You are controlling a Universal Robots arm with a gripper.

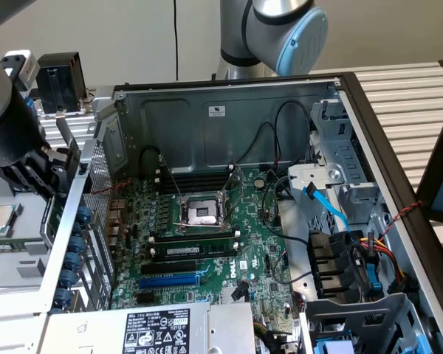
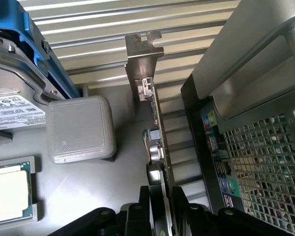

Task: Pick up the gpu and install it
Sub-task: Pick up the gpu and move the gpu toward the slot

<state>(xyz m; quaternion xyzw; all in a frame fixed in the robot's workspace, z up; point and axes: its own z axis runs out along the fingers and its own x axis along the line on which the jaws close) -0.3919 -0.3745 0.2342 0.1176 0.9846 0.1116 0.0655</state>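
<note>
Edgewise, end effector [image 2: 161, 209] clamps thin, silver-bracketed gpu [image 2: 156, 115].

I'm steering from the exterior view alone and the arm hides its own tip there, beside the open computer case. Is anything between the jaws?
Observer: Yes. In the wrist view the jaws are closed on the gpu, a thin green circuit card with a silver metal end bracket, seen edge-on.
Operator: Which way does that bracket point?
Observer: Away from the jaws, with its notched tab out over the pale slatted surface.
Operator: Is anything close beside the card?
Observer: A grey rounded square block sits to one side of it, clearly apart from the card.
</note>
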